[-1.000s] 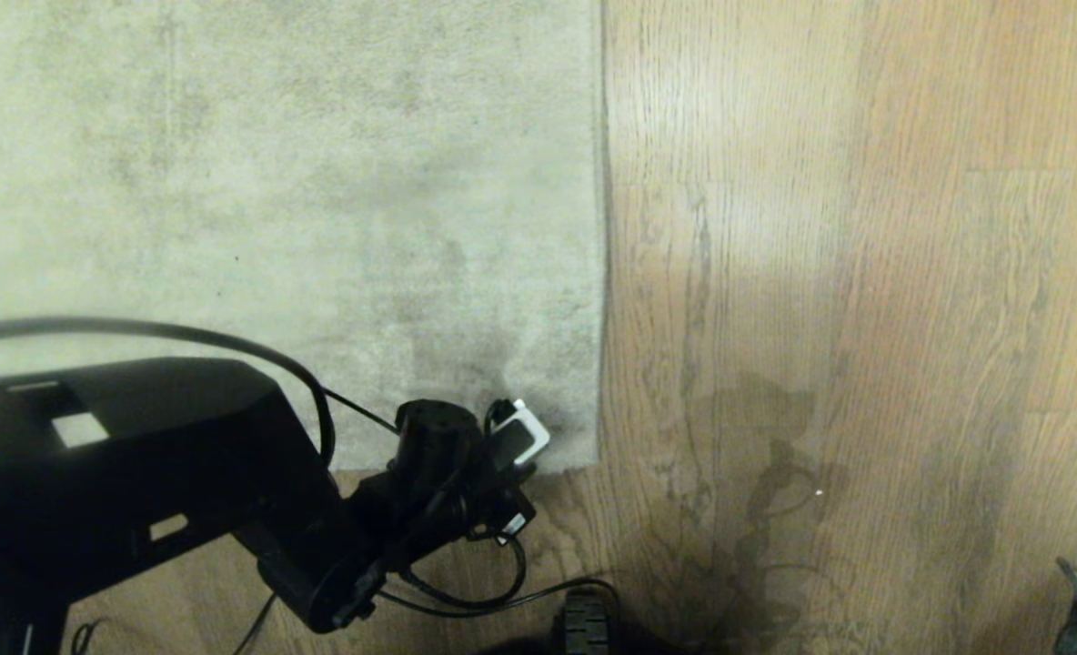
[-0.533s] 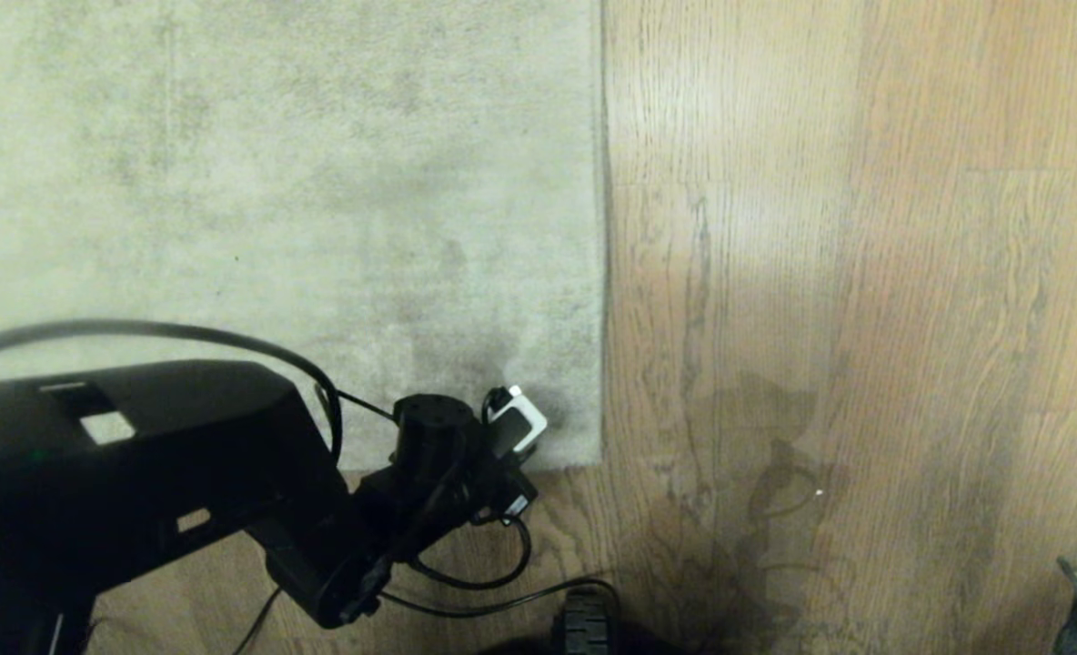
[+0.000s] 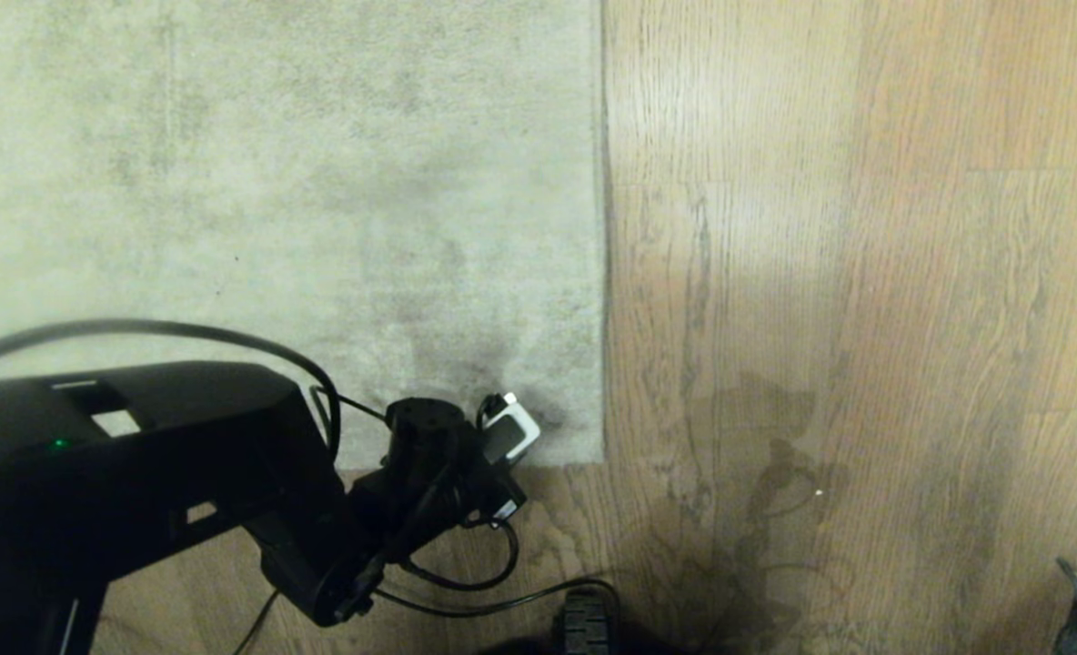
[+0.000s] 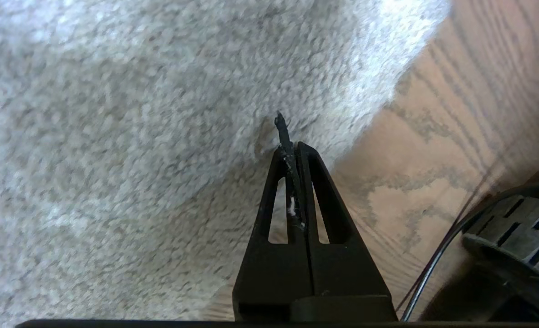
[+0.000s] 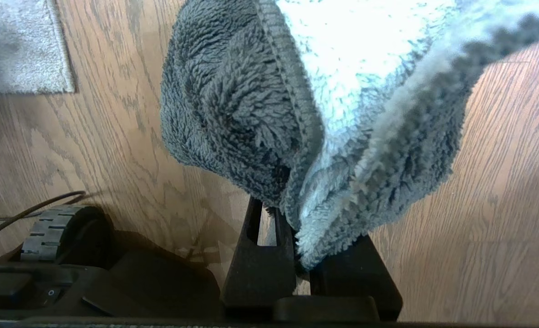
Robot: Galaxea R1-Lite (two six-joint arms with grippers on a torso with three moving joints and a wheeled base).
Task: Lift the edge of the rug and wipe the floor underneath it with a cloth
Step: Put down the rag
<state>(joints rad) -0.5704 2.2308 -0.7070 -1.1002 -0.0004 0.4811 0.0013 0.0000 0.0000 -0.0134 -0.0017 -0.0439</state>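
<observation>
Left wrist view: left gripper (image 4: 292, 150), jaws pressed together, empty, pokes the pale grey short-pile rug edge (image 4: 233, 168) at six o'clock; unopened, it would slide off. Right gripper (image 5: 297, 237) clamps the grey fleecy cloth (image 5: 269, 114).

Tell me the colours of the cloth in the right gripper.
Dark grey plush on one side, pale whitish-grey on the other; the cloth shows best in the right wrist view.

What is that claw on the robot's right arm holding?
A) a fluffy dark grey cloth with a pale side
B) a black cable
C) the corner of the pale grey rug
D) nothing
A: in the right wrist view the right gripper is clamped on the fluffy dark grey cloth, above the wood floor.
</observation>
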